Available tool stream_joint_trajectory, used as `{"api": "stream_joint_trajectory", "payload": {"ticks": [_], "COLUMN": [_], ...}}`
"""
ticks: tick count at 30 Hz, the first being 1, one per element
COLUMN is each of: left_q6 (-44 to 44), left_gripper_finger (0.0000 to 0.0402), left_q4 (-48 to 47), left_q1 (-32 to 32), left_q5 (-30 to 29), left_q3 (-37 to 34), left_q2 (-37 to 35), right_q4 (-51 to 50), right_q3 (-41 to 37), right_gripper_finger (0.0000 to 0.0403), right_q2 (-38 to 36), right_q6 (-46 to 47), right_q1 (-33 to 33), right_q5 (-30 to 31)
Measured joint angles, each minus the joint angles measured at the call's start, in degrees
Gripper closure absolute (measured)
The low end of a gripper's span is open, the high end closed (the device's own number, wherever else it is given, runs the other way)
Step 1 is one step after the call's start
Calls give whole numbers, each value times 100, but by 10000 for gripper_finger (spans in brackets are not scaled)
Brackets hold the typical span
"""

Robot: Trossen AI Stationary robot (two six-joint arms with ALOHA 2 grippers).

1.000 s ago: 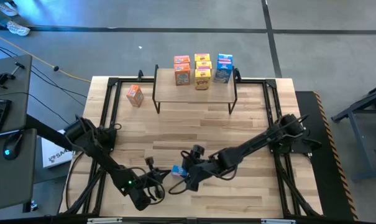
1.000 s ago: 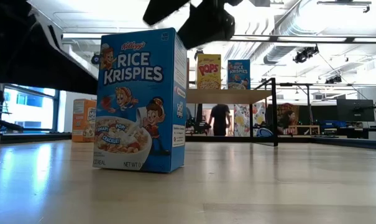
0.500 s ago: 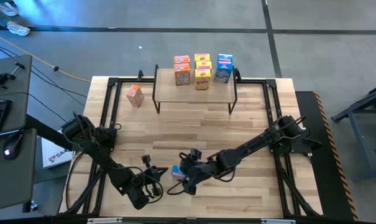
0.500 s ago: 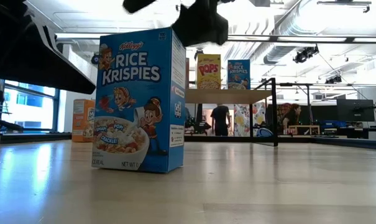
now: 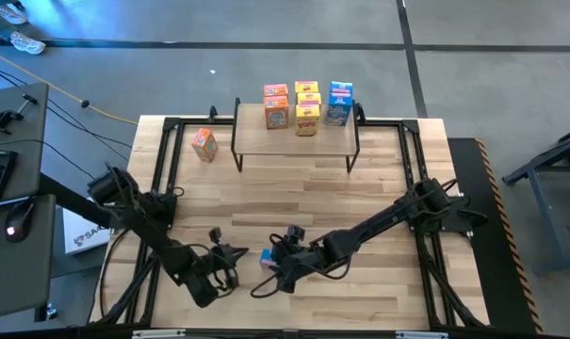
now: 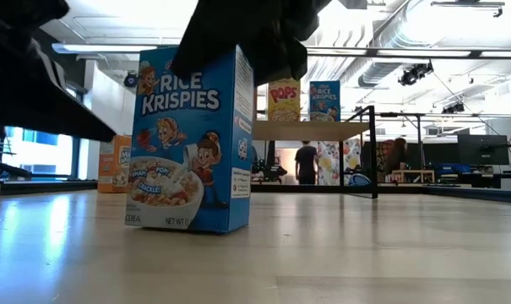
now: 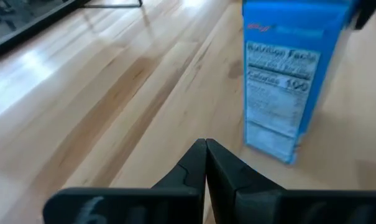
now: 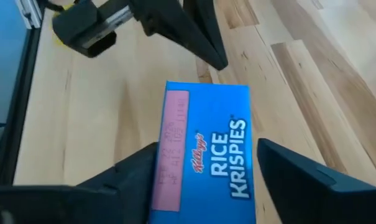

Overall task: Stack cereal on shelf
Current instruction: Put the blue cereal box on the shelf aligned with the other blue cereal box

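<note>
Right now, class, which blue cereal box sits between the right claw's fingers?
The blue Rice Krispies box standing alone on the table's near side; the other blue boxes are on the shelf.

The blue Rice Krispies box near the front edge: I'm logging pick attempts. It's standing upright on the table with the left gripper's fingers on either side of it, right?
Not quite. The Rice Krispies box stands upright on the table, but it is the right gripper that straddles it, as the right wrist view shows. The left gripper is shut, beside the box.

Blue cereal box (image 6: 190,139) with white lettering; light-wood shelf (image 5: 297,139), black legs.
</note>
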Motion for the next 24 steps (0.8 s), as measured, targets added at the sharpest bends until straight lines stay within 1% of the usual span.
{"api": "stream_joint_trajectory", "payload": {"ticks": [5, 9, 12, 16, 20, 24], "left_q6": [69, 228, 277, 317, 399, 851], "left_gripper_finger": [401, 401, 401, 401, 401, 401], "left_q4": [722, 1092, 1222, 1746, 2563, 3773], "left_q1": [-93, -71, -40, 37, 187, 417], "left_q5": [-54, -44, -26, -14, 93, 309], "left_q3": [-584, -959, -1276, -1779, -2360, -2905], "left_q2": [-497, -877, -1181, -1471, -1684, -1808], "right_q4": [30, 75, 152, 234, 210, 92], "right_q3": [0, 0, 0, -2, -2, -15], "right_gripper_finger": [198, 225, 236, 243, 243, 244], "right_q2": [0, 0, 0, -59, -214, -517], "right_q6": [-21, -126, -177, -407, -587, -915], "right_q1": [23, 46, 50, 50, -13, -72], "right_q5": [-12, -14, -11, -89, -167, -157]}}
